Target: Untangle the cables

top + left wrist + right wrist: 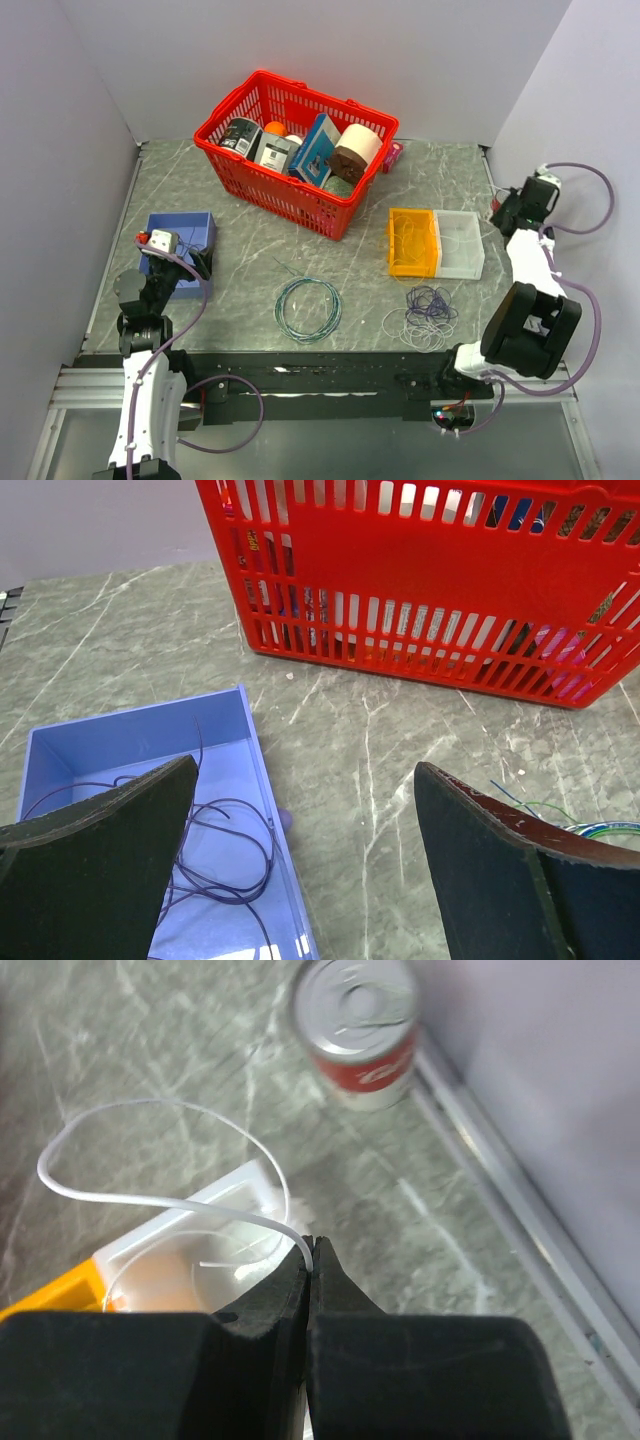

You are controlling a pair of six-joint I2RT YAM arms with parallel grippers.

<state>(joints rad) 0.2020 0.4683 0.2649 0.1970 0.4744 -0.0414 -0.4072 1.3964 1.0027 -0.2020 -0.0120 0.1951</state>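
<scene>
A tangle of thin cables (428, 312), purple, dark and white loops, lies on the table in front of the bins. One purple wire (215, 850) lies coiled in the blue bin (130, 735). My left gripper (305, 870) hangs open over that bin's right wall, nothing between its fingers. My right gripper (311, 1255) is shut on the end of a thin white wire (150, 1200), which arcs up and left over the clear bin (230, 1185). In the top view the right gripper (503, 212) is at the table's right edge, beside the clear bin (461, 245).
A red basket (262, 190) full of items stands at the back centre. An orange bin (412, 243) adjoins the clear one. A neat teal ring of cable (308, 308) lies front centre. A red can (357, 1030) stands by the right wall rail.
</scene>
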